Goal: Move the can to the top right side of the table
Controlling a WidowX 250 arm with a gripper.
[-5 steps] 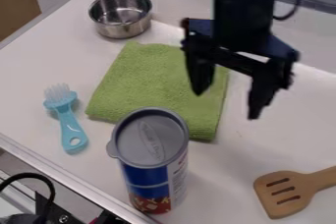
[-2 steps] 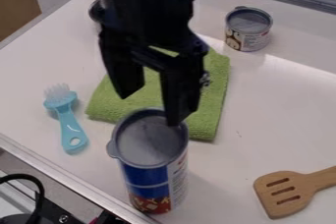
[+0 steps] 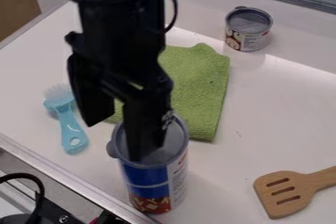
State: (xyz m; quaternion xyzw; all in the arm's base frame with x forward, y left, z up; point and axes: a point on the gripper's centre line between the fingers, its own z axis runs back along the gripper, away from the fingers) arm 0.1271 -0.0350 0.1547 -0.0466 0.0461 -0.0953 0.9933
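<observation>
The tall can, blue and red with a grey lid, stands upright near the table's lower left edge. My gripper is open over its upper left side. One finger overlaps the grey lid from this viewpoint, while the other hangs left of the can beside the towel; whether anything touches the can, I cannot tell. A second, short can with a grey lid stands upright at the upper right, beyond the towel. The white table lies under everything.
A green towel is spread behind the tall can, partly covered by my arm. On the left lies a light-blue brush. At the lower right, a wooden slotted spatula lies flat.
My gripper has moved left and down the view, from over the towel's right side to the tall can. The short can has come into sight, and the arm now hides the metal pot.
</observation>
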